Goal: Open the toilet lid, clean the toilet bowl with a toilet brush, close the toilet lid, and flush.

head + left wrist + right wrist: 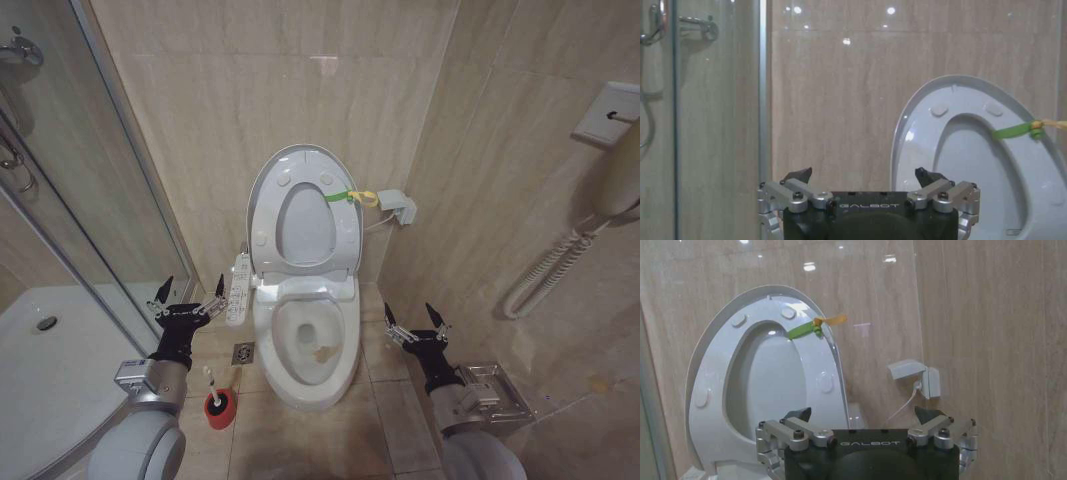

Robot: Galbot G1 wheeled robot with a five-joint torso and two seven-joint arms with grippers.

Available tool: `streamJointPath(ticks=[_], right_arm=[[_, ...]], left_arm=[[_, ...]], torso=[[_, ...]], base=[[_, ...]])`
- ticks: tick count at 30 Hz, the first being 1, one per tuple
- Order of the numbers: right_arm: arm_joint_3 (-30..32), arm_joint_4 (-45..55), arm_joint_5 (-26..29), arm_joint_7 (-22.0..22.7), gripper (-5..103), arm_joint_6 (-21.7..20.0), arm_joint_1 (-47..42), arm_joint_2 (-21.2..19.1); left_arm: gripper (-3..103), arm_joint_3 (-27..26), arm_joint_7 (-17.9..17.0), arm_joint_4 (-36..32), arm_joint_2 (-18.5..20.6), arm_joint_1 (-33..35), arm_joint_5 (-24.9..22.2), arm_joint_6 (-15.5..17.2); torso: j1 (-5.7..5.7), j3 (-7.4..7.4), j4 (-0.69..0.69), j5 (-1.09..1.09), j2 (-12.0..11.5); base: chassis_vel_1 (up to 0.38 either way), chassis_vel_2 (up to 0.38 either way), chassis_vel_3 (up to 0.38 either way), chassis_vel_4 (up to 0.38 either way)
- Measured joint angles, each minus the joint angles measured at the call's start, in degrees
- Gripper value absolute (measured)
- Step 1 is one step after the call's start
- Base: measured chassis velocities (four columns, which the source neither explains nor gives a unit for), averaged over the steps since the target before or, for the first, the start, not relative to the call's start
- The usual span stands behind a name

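Two grippers, both empty, fingers spread wide. Left gripper (pixel 190 297) hangs low beside the shower glass (pixel 105 215), above the brush; right gripper (pixel 417 324) hangs low on the other side of the bowl, near the tiled side wall (pixel 520 150).

Item 1: brush (pixel 212 385). Thin white stick handle rising from a small red cup (pixel 220 408) on the floor, just left of the bowl's foot and below the left gripper. Judged light and stiff; the smooth stick may slip or swing, and the cup could tip if the pull is not straight up. Best hold: upper handle, well clear of the head, which sits hidden in the cup.

Item 2: bowl (pixel 345 355). White ceramic, open, seat also raised; some brownish matter lies inside near the water. Fixed, hard, slick. Long button panel (pixel 238 288) juts from its left side, near the left gripper; avoid knocking it.

Item 3: lid (pixel 262 200). Upright against the back wall, seat ring folded against it, bumpers showing. A green tie with yellow tag (pixel 352 196) sits at its right edge. Judged light, glossy, hinged; take it by the top rim for closing.

Item 4: wall box (pixel 396 207), cable attached, right of lid.
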Motion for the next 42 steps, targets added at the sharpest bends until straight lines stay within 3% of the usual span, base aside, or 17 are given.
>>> streamJointPath(ticks=[2,5,6,9,19,29,40,42], right_arm=[[0.0,0.0,0.0,0.0,100,0.0,0.0,0.0],[0.0,0.0,0.0,0.0,100,0.0,0.0,0.0],[0.0,0.0,0.0,0.0,100,0.0,0.0,0.0],[0.0,0.0,0.0,0.0,100,0.0,0.0,0.0],[0.0,0.0,0.0,0.0,100,0.0,0.0,0.0],[0.0,0.0,0.0,0.0,100,0.0,0.0,0.0],[0.0,0.0,0.0,0.0,100,0.0,0.0,0.0],[0.0,0.0,0.0,0.0,100,0.0,0.0,0.0]], left_arm=[[100,0.05,-0.39,1.59,-0.02,0.19,0.22,-1.38],[100,0.29,-2.27,9.04,-0.21,1.16,1.33,-7.89],[100,0.29,-2.27,9.04,-0.21,1.16,1.33,-7.89],[102,0.52,-3.8,15.25,-0.38,1.96,2.28,-13.29],[98,0.63,-4.02,16.97,-0.45,1.94,2.45,-14.78],[98,2.16,-2.18,34.32,-1.35,-1.04,2.88,-24.26],[98,2.42,-1.95,37.23,-1.57,-1.54,3.1,-25.57],[98,3.28,-1.94,46.82,-2.58,-2.6,4.36,-26.79]], torso=[[0.0,0.0,0.0,0.0,0.0],[0.0,0.01,0.01,-0.01,0.0],[0.0,0.01,0.01,-0.01,0.0],[0.0,0.01,0.02,-0.03,0.0],[0.01,0.01,0.0,0.0,0.0],[0.01,0.01,0.01,-0.02,-0.01],[0.01,0.01,0.0,0.0,-0.01],[0.01,0.01,0.0,-0.01,-0.01]], base=[[0.0,0.0,0.0,0.0],[0.0,0.0,0.0,0.0],[0.0,0.0,0.0,0.0],[0.0,0.0,0.0,0.0],[0.0,0.0,0.0,0.0],[0.0,0.0,0.0,0.0],[0.0,0.0,0.0,0.0],[0.0,0.0,0.0,0.0]])
